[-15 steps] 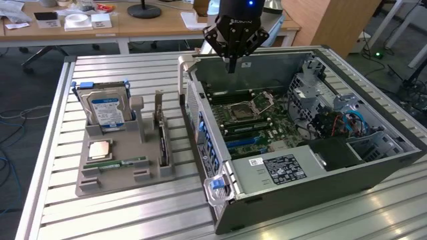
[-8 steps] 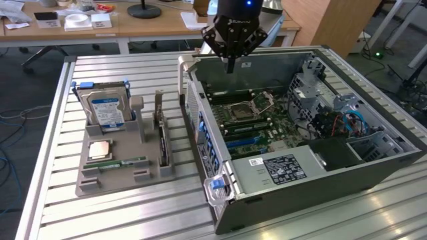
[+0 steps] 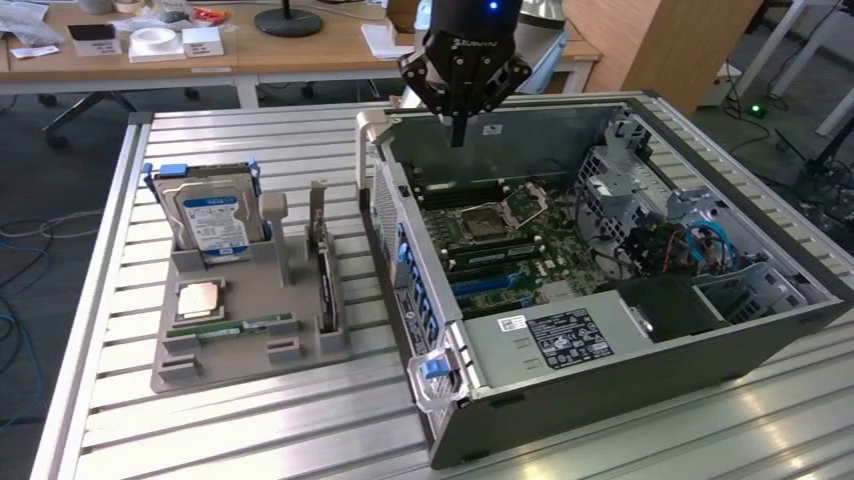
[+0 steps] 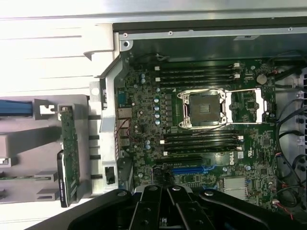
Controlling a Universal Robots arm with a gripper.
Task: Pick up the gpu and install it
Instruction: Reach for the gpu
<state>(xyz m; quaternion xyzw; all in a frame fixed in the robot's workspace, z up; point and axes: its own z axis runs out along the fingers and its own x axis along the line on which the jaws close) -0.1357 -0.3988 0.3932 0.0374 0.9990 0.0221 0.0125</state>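
Slatted metal table: the gpu stands on edge in the grey holder, beside the open computer case. The gripper hangs over the case's open inside, jaws closed and empty, well apart from the card. A sound pick likely needs the jaws squared to its top edge.

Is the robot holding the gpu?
No, the gpu stands in the gray holder beside the case, and the shut jaws hang empty above the case.

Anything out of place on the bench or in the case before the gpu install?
Nothing stands out. The gpu stands on edge in the gray holder, the hard drive upright there too; the shut hand hangs empty over the open case.
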